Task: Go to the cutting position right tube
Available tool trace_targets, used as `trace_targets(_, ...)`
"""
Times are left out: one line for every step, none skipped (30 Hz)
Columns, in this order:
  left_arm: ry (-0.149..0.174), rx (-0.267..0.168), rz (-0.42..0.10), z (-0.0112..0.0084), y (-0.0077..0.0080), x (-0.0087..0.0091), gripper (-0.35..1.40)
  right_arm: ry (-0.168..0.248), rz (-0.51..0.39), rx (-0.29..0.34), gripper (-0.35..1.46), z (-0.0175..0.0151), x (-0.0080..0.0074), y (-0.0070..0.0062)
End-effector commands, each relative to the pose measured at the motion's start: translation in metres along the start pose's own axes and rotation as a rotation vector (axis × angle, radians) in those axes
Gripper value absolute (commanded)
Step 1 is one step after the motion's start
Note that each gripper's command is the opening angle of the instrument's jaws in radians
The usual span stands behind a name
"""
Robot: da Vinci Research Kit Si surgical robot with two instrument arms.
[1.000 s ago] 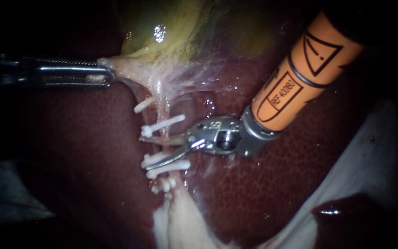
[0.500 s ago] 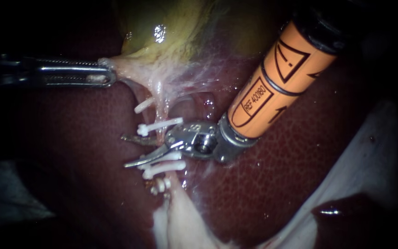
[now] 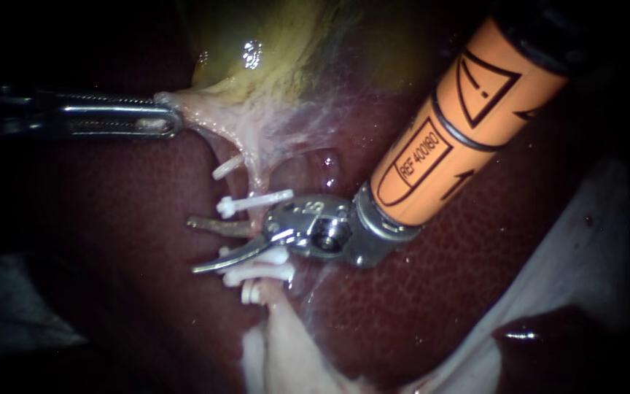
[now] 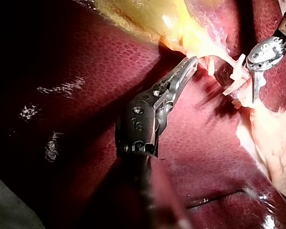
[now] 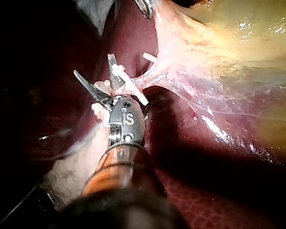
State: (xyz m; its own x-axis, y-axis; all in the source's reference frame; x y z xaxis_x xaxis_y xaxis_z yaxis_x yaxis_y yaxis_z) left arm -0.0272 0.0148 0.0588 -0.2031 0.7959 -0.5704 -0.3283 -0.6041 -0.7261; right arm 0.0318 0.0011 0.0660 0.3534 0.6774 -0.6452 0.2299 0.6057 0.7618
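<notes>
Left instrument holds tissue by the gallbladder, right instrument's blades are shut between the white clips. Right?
No: the right instrument has its blades open, not shut, between the white clips; the endoscope view shows the gap. The left instrument does hold the tissue.

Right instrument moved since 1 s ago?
Yes. The right instrument slid toward view left; its tips now reach well past the upper white clip.
</notes>
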Motion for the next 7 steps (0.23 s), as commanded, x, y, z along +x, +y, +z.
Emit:
trace_targets(0.0, -0.002, 0.0, 0.0, 0.0, 0.0, -0.35, 0.0, 0.0, -0.001, 1.3, 0.0, 0.0, 0.0)
trace_targets(0.0, -0.002, 0.0, 0.0, 0.0, 0.0, -0.35, 0.0, 0.0, -0.001, 1.3, 0.0, 0.0, 0.0)
trace_targets(0.0, -0.001, 0.0, 0.0, 0.0, 0.0, -0.35, 0.0, 0.0, -0.001, 1.3, 0.0, 0.0, 0.0001)
trace_targets(0.0, -0.001, 0.0, 0.0, 0.0, 0.0001, -0.35, 0.0, 0.0, -0.001, 1.3, 0.0, 0.0, 0.0001)
trace_targets(0.0, -0.001, 0.0, 0.0, 0.0, 0.0001, -0.35, 0.0, 0.0, -0.001, 1.3, -0.0001, 0.0, 0.0001)
trace_targets(0.0, -0.001, 0.0, 0.0, 0.0, 0.0001, -0.35, 0.0, 0.0, -0.001, 1.3, -0.0001, 0.0, 0.0002)
trace_targets(0.0, -0.001, 0.0, 0.0, 0.0, 0.0001, -0.35, 0.0, 0.0, -0.001, 1.3, -0.0001, 0.0, 0.0002)
